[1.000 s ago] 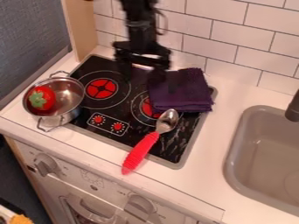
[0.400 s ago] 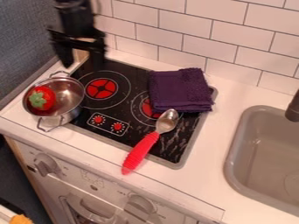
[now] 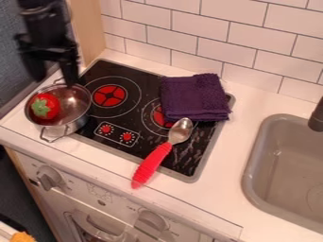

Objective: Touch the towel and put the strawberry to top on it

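One open hand near the pot, strawberry inside, purple towel on the printed stovetop

We have the round red strawberry in the round metal pot, left. Folded purple cloth towel behind red-handled metal spoon, both on flat black stovetop.

You look from one fixed camera, raised above the near side and slanting down toward the tiled wall at the far side. It stands close: the stove lies left of centre, the sink runs off right, the oven front sits below.
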